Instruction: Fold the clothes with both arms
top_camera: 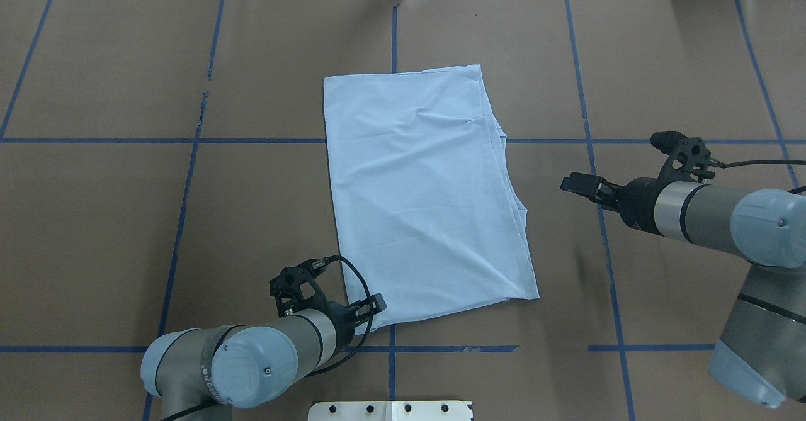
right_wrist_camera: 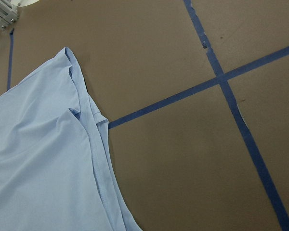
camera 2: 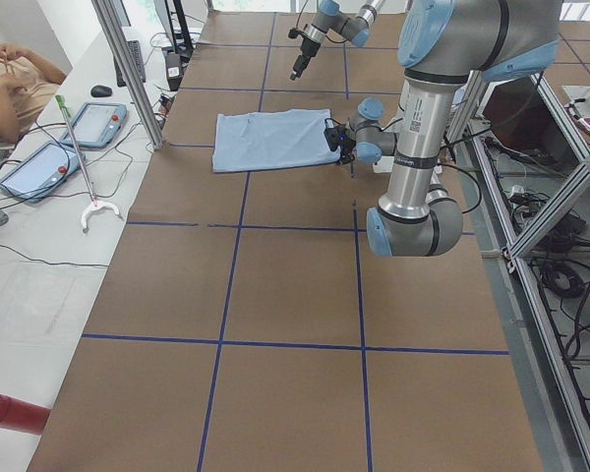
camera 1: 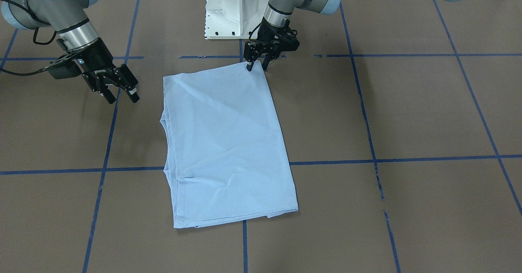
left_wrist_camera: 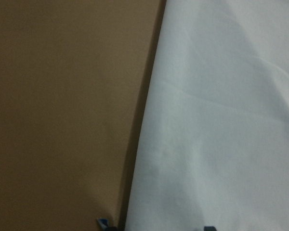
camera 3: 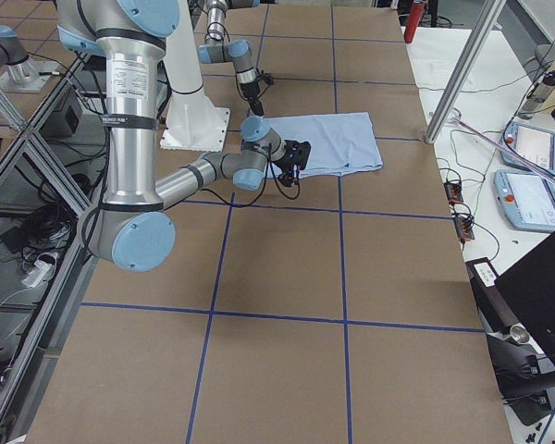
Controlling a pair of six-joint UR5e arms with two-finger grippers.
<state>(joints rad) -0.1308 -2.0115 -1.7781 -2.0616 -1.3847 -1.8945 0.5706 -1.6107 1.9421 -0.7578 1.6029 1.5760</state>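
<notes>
T-shirt (camera 1: 226,142) flat on table | L gripper (camera 1: 257,67) spread, astride its corner | R gripper (camera 1: 124,100) spread, empty, clear of shirt

The T-shirt (camera 1: 226,142) in the middle of the frame is a plain pale light blue. The table (camera 1: 428,114) is dull brown, crossed by a grid of blue tape lines (camera 1: 408,55). The left arm (camera 1: 285,1) and the right arm (camera 1: 69,20) are silver-grey with light-blue joint caps. The left tool (camera 1: 257,66) and the right tool (camera 1: 123,99) are black. The base (camera 1: 232,12) at upper centre is white.
</notes>
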